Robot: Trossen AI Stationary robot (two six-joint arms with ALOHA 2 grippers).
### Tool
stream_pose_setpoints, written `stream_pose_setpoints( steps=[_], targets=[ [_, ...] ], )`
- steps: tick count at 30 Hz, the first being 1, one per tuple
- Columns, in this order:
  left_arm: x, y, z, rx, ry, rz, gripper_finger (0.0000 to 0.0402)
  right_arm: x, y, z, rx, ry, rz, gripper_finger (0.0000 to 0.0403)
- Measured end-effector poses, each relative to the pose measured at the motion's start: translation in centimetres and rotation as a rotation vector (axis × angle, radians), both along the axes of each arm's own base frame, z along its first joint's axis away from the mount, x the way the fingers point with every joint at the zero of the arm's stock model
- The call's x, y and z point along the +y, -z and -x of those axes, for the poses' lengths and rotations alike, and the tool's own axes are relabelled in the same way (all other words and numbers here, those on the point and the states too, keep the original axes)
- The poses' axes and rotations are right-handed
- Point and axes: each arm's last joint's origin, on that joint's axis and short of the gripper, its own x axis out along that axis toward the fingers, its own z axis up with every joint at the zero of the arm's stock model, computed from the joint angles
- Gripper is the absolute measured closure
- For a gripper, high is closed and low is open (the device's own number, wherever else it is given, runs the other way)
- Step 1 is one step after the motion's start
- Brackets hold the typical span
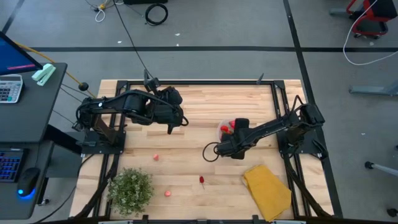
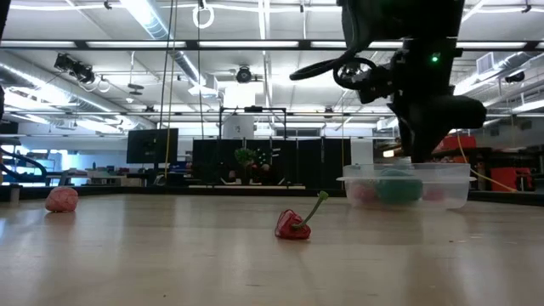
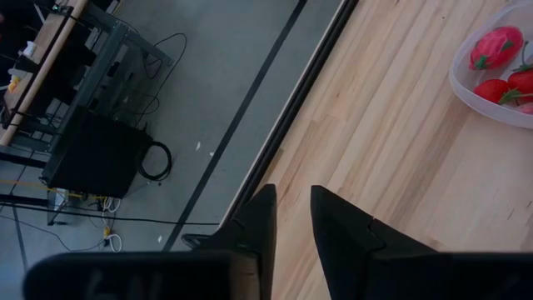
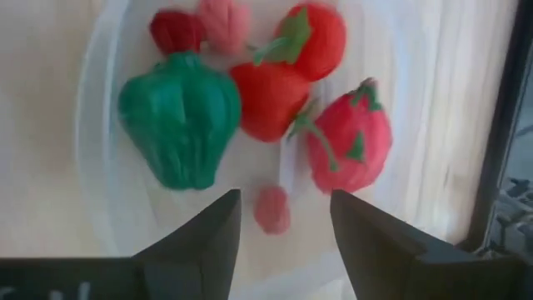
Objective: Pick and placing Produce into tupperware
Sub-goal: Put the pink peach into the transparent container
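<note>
The clear round tupperware point(image 1: 225, 127) stands mid-table and holds a green pepper point(image 4: 179, 125), red fruits point(image 4: 271, 96) and pale pink pieces. My right gripper point(image 4: 286, 208) hangs open just above it, pointing down, with a small pink piece point(image 4: 271, 210) lying in the container below the gap between its fingers. A red pepper point(image 2: 293, 225) and two pink pieces point(image 1: 156, 157) point(image 1: 168, 193) lie on the near half of the table. My left gripper point(image 3: 291, 208) waits toward the table's far left, its fingers a narrow gap apart, holding nothing.
A bushy green plant point(image 1: 130, 190) stands at the near left corner. A folded yellow cloth point(image 1: 267, 186) lies near right of the container. The black frame rails point(image 1: 199, 81) border the wooden table top. Bare wood lies between the loose produce and the container.
</note>
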Motion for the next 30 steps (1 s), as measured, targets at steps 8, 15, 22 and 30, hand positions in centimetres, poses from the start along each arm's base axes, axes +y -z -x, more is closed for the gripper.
stream_pose_setpoints(
  steps=[8,15,22,30],
  targets=[
    [0.0,0.0,0.0,0.0,-0.001,0.0,0.032,1.7,-0.7,-3.7,-0.3,-0.197,-0.119,0.0217],
    [0.0,0.0,0.0,0.0,-0.001,0.0,0.0316,4.4,-3.9,-8.6,-0.864,-0.532,-0.345,0.0225],
    [0.0,0.0,0.0,0.0,0.0,0.001,0.0323,4.4,-3.7,-10.9,-1.089,-0.529,-0.409,0.0227],
    [0.6,0.0,0.0,0.002,-0.019,-0.001,0.0313,3.7,1.1,-14.8,-1.178,-0.503,-0.408,0.0227]
  ],
)
